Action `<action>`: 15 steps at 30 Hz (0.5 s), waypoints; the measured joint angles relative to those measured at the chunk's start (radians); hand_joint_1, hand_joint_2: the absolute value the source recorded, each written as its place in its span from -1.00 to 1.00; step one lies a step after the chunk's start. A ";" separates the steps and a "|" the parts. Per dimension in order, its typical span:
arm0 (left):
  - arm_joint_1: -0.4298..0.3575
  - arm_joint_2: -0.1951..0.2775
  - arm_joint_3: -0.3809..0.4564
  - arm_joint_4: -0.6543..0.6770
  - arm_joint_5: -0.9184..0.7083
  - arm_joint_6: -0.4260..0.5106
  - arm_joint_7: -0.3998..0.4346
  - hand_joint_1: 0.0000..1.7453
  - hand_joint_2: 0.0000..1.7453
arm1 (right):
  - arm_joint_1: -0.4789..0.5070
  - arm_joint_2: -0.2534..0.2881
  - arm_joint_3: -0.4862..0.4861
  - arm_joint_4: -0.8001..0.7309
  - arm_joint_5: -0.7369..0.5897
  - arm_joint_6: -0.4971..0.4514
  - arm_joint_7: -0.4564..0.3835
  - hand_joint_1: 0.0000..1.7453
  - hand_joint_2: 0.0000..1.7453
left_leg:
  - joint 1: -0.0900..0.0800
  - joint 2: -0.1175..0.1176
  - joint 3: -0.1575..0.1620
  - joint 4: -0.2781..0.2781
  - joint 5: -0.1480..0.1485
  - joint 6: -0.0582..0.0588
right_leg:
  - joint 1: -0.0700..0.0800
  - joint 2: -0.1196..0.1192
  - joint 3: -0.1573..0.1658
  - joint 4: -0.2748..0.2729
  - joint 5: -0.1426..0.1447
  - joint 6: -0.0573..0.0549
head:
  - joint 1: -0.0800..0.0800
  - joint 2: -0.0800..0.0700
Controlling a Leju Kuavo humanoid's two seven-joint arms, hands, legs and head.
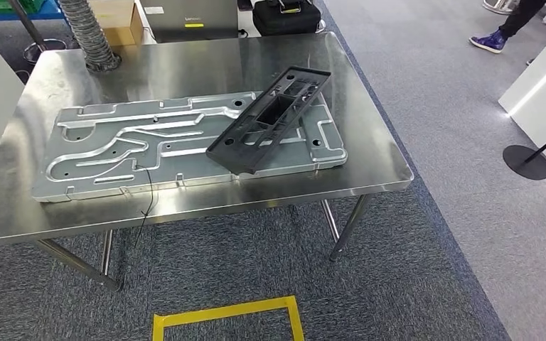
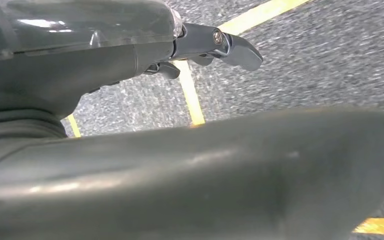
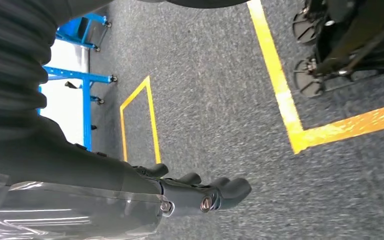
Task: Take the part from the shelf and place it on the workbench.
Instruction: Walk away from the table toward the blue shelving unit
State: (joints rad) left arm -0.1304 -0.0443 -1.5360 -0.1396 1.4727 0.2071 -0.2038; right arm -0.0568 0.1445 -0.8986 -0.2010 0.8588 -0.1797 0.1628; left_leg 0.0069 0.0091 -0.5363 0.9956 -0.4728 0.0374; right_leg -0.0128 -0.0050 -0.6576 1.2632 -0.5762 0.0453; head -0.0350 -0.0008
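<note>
Part: the black plastic part [image 1: 269,119] lies on the workbench [image 1: 185,64]. It is a long dark frame with holes in it. It rests slanted across one end of a big silver metal plate [image 1: 114,153], touching it. It is far from my fingers.

Workbench: a shiny steel table on thin legs. The silver plate lies flat on it and covers much of the top. A thin black wire [image 1: 147,195] hangs over the near edge.

My left hand [image 2: 200,47]: it hangs low over the grey carpet [image 2: 305,55], with yellow tape lines [image 2: 190,95] just past my fingers. My fingers are a bit bent and apart. I hold nothing. My thick grey thumb is close to the camera and blurry.

My right hand [image 3: 195,192]: it hangs low too, over the same grey carpet. My dark fingers [image 3: 232,189] lie side by side, gently bent, with nothing in them. They are loose, not gripping.

Near my right fingers: a yellow tape corner [image 3: 300,135] on the floor, and a smaller yellow tape box [image 3: 137,120] further off. A blue metal frame on little wheels [image 3: 85,75] stands beyond that. Black wheels [image 3: 310,75] of some stand are near the tape corner.

Behind the workbench: a cardboard box [image 1: 121,21] and a black bag [image 1: 286,18]. A grey ribbed hose comes down onto the back left of the workbench.

Person: a leg with a purple shoe [image 1: 489,40] is on the floor, well away from the workbench.

Floor mark: a yellow tape box [image 1: 227,316] sits on the carpet in front of the workbench.
</note>
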 joint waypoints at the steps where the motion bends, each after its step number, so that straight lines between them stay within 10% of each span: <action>1: 0.000 0.000 -0.002 0.000 0.000 0.000 0.002 -1.00 -1.00 | 0.000 0.000 0.000 0.000 0.000 -0.001 -0.001 -1.00 1.00 | 0.000 0.000 -0.004 0.001 0.005 -0.002 | 0.001 0.000 0.047 -0.063 0.028 -0.004 | 0.000 0.000; 5: -0.003 -0.003 -0.008 0.000 0.000 -0.006 0.005 -1.00 -1.00 | -0.001 -0.001 0.000 0.000 0.000 -0.003 -0.004 -1.00 1.00 | -0.002 0.000 -0.017 0.004 0.025 -0.020 | 0.013 0.005 0.181 -0.287 0.068 -0.030 | 0.000 0.000; 8: -0.003 -0.003 -0.012 0.000 -0.002 -0.014 0.006 -1.00 -1.00 | -0.001 0.000 0.000 0.000 0.000 -0.007 -0.005 -1.00 1.00 | 0.001 -0.001 -0.025 0.014 0.021 -0.039 | 0.011 0.001 0.175 -0.302 0.084 -0.046 | 0.000 0.000; 13: -0.002 0.000 -0.014 0.000 -0.002 -0.016 0.006 -1.00 -1.00 | -0.002 0.002 0.000 0.000 0.001 -0.013 -0.005 -1.00 1.00 | 0.004 -0.003 -0.104 0.255 -0.140 -0.056 | 0.012 -0.006 0.130 -0.299 0.112 -0.066 | 0.000 0.000; 15: -0.001 0.000 -0.014 0.000 -0.005 -0.016 0.006 -1.00 -1.00 | -0.002 0.003 0.000 0.000 0.002 -0.013 -0.005 -1.00 1.00 | 0.006 -0.003 -0.085 0.264 -0.118 -0.060 | 0.012 -0.007 0.109 -0.286 0.119 -0.062 | 0.000 0.000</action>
State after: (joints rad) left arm -0.1313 -0.0443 -1.5496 -0.1396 1.4679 0.1908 -0.1983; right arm -0.0584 0.1472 -0.8988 -0.2007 0.8606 -0.1930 0.1576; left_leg 0.0131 0.0062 -0.6209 1.2593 -0.5907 -0.0226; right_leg -0.0009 -0.0123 -0.5488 0.9767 -0.4571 -0.0171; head -0.0351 -0.0008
